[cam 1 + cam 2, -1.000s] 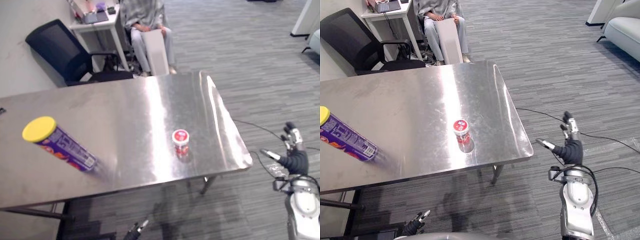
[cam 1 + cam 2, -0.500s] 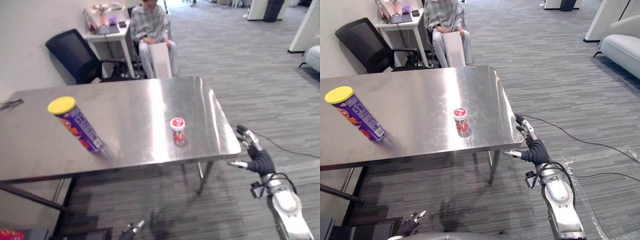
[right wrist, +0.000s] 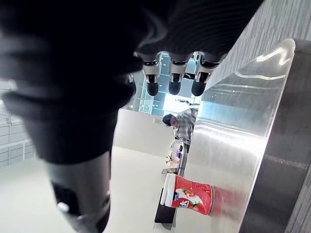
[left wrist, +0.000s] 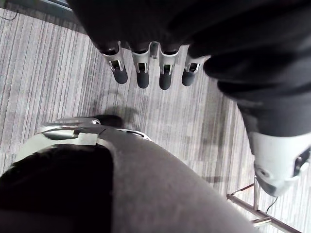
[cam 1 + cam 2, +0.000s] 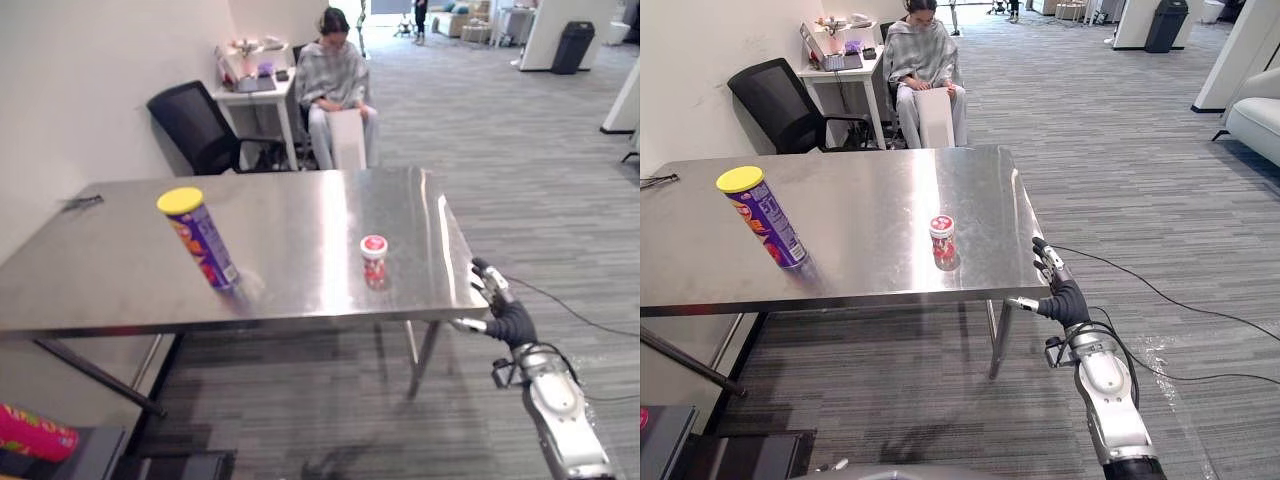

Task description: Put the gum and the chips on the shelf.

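Grey striped carpet (image 5: 940, 400) lies nearest you, and your left hand (image 4: 142, 77) hangs low over it, fingers straight and empty. It looks parked, out of the way.

Your right hand (image 5: 1060, 292) is raised just beside the near right corner of the steel table (image 5: 860, 200), apart from it. Its fingers are spread and relaxed, with the thumb out to the side, and it carries nothing. Holding it loose at edge height seems a sensible way to be ready for a reach over the top.

Neither item is picked up yet. The gum tub (image 5: 941, 238) stands upright on the table, right of centre and near the front edge. It is the closer target for that hand, so I'd take it first. The chips can (image 5: 765, 217) stands on its base, yellow lid up, well apart to the left. It probably suits your left hand better.

I can't make out the shelf for certain, so find it before you lift anything.

Beyond the table's far edge a person (image 5: 922, 60) sits by a small white desk (image 5: 845, 70), with a black office chair (image 5: 780, 105) to the left. Keep your swings short of them.
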Tool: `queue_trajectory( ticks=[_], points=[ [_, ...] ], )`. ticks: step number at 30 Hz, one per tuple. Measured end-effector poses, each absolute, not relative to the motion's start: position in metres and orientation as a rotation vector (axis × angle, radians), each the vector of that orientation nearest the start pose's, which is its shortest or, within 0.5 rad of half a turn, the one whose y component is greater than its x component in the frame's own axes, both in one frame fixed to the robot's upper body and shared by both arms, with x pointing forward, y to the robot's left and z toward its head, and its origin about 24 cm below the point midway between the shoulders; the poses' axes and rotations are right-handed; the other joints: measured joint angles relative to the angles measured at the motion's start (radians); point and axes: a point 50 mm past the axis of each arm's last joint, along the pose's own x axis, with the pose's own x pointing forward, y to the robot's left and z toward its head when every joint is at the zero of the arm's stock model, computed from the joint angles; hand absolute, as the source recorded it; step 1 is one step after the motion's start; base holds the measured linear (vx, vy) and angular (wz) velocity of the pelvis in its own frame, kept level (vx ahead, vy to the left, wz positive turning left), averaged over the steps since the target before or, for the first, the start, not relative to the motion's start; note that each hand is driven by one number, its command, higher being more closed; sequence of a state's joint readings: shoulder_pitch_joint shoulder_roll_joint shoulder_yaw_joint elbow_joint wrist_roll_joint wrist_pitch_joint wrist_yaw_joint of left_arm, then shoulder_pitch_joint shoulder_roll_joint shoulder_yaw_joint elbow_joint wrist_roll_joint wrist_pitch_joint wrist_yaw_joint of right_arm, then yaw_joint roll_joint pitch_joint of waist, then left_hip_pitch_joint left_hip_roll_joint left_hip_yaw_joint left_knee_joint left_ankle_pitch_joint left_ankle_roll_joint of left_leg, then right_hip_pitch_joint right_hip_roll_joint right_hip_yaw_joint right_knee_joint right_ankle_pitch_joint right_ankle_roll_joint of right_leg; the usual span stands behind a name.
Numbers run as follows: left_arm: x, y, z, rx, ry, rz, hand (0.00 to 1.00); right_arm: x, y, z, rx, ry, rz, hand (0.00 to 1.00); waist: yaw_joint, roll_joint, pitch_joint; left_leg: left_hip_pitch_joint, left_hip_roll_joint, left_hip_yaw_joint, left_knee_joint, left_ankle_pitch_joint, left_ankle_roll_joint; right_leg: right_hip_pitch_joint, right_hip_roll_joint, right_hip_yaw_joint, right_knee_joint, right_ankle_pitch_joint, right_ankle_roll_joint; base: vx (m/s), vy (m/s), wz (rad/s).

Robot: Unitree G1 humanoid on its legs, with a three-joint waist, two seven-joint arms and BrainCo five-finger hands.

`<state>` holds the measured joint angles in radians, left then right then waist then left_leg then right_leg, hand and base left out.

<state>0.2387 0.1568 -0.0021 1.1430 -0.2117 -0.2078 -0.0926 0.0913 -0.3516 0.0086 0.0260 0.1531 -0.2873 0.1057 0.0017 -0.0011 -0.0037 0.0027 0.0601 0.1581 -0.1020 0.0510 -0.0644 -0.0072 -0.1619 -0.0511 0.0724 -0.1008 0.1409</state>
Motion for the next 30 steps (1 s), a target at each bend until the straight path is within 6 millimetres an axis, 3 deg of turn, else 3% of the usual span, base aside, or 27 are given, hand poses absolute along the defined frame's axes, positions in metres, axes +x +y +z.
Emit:
queue_trajectory(
  ticks=[13, 24, 30],
  points=[
    [0.03, 0.215, -0.165, -0.051, 1.136, 0.164, 0.0, 0.256, -0.21, 0.055, -0.187, -0.153, 0.074, 0.0, 0.006, 0.004, -0.002, 0.005, 0.004, -0.034, 0.006, 0.008, 0.001, 0.029, 0.014, -0.031, -0.004, 0.004, -0.005, 0.08, -0.013, 0.07],
    [0.029, 0.214, -0.165, -0.025, 1.144, 0.142, 0.0, 0.265, -0.191, 0.051, -0.182, -0.14, 0.125, 0.0, 0.007, 0.004, 0.006, 0.014, 0.008, -0.035, 0.0, -0.001, -0.002, 0.024, 0.015, -0.033, 0.018, -0.03, -0.014, -0.04, -0.001, 0.0],
    [0.035, 0.214, -0.165, -0.018, 1.133, 0.135, 0.0, 0.284, -0.178, 0.045, -0.192, -0.097, 0.175, 0.0, 0.031, 0.003, 0.01, 0.005, 0.007, -0.039, 0.006, 0.004, -0.001, 0.018, 0.016, -0.035, 0.018, -0.02, -0.01, 0.07, -0.002, 0.01]
  ],
)
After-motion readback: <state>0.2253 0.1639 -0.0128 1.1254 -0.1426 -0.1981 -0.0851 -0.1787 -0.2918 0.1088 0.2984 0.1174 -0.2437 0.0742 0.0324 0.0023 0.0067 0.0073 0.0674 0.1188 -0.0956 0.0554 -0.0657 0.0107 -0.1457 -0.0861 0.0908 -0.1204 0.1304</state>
